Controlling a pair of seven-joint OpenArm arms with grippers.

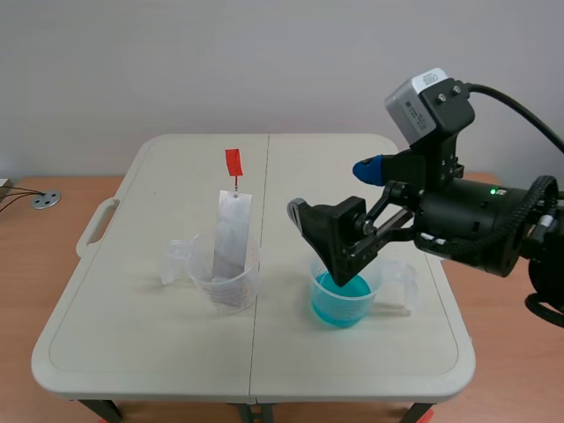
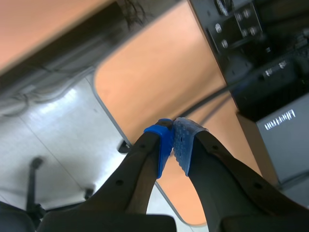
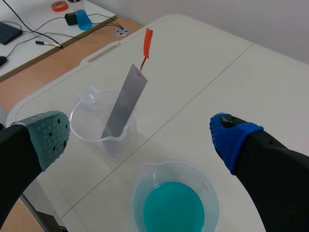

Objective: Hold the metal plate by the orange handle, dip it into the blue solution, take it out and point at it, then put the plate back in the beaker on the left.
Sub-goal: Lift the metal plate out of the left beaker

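Wide open at the right gripper (image 3: 140,137) — nothing held, nothing touched. Under it, between the fingers: blue solution (image 3: 173,209). Ahead, toward the grey-green pad (image 3: 48,135): metal plate (image 3: 124,104) leaning in the clear beaker (image 3: 83,122), orange handle (image 3: 147,42) uppermost. Left gripper (image 2: 174,145) closed, empty.

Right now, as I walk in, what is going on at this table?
The right gripper hangs open above the beaker of blue solution, holding nothing. The metal plate stands tilted in the clear beaker on the left, its orange handle up, untouched. The left gripper is shut on nothing, away from both beakers.
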